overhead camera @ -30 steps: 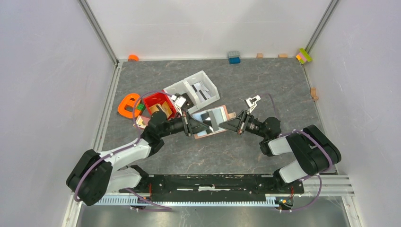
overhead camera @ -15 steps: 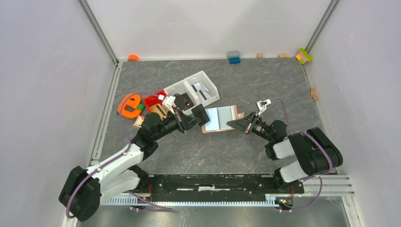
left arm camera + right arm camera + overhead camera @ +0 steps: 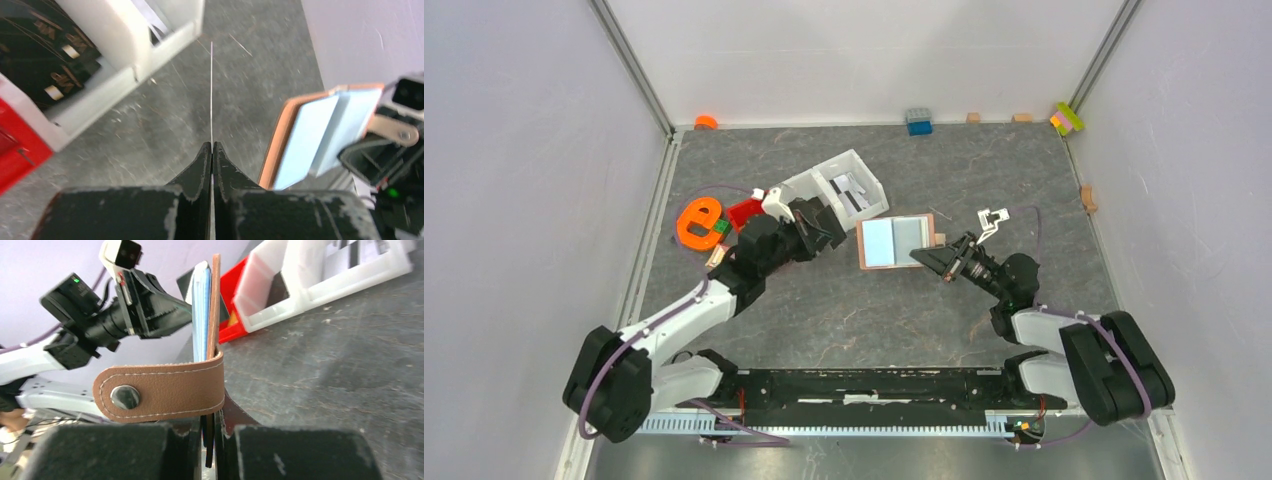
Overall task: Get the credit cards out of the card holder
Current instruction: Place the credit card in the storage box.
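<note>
The left gripper [image 3: 211, 150] has its two black fingers pressed tight on a thin card [image 3: 211, 90]. The card sticks straight out past the fingertips, and its broad, dark face shows from above. The right gripper [image 3: 212, 425] pinches the bottom edge of the card holder [image 3: 165, 387], which stands up on its side above the fingers. Pale blue plastic sleeves sit inside it. I think a few things could go wrong. The thin card is smooth and slippery, so it could slide out of the left fingers. Its far tip could bump the white box [image 3: 150, 45] ahead and to the left. The holder is held by one small edge, so it could twist or tip. The holder is soft, brown and leathery, with tiny stitches. Its round-ended tab [image 3: 120, 395] curls out to the left of the right fingers and has a shiny round snap [image 3: 125, 396]. The thin card is flat and stiff. The table is grey, hard and scratched, and the red bin [image 3: 15, 150] looks like shiny plastic.
</note>
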Controlling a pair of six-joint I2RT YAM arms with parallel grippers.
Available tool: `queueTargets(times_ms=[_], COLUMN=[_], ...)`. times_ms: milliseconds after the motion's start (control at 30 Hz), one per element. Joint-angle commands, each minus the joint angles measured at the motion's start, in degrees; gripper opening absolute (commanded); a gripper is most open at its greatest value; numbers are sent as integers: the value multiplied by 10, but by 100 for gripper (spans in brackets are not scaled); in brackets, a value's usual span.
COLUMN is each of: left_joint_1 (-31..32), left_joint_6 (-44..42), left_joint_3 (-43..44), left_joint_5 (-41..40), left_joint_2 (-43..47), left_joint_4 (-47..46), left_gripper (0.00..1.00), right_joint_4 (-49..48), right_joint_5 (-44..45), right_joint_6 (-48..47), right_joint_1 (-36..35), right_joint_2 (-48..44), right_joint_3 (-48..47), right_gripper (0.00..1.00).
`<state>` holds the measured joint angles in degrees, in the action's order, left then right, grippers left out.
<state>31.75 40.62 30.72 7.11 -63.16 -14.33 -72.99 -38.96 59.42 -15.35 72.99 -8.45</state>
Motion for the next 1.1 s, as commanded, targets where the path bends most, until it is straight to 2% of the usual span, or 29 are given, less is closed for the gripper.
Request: queueTargets(times_ms=[0, 200, 400, 600, 700, 1067], left_joint_1=[-34, -85, -136, -162, -166, -168], left_joint_6=[-11, 7, 18, 30, 27, -8], left_joint_3=[53, 114, 163, 202, 219, 265], left_joint_5=[-47, -22, 54, 82, 79, 20], left_joint_2=[-43, -140, -231, -309, -332, -329], left_joint_4=[35, 35, 14, 3, 12, 83], left_gripper=[2, 2, 2, 2, 7, 14], right_joint_4=[132, 196, 191, 187, 185, 181], right_joint_5=[50, 81, 73, 72, 71, 71], right_joint_6=[-99, -134, -128, -126, -126, -126], right_joint_1=[1, 2, 1, 1, 2, 2], right_joint_2=[-51, -80, -74, -72, -70, -63], right_joint_3=[-22, -29, -31, -31, -30, -29], right_gripper=[0, 0, 0, 0, 0, 0])
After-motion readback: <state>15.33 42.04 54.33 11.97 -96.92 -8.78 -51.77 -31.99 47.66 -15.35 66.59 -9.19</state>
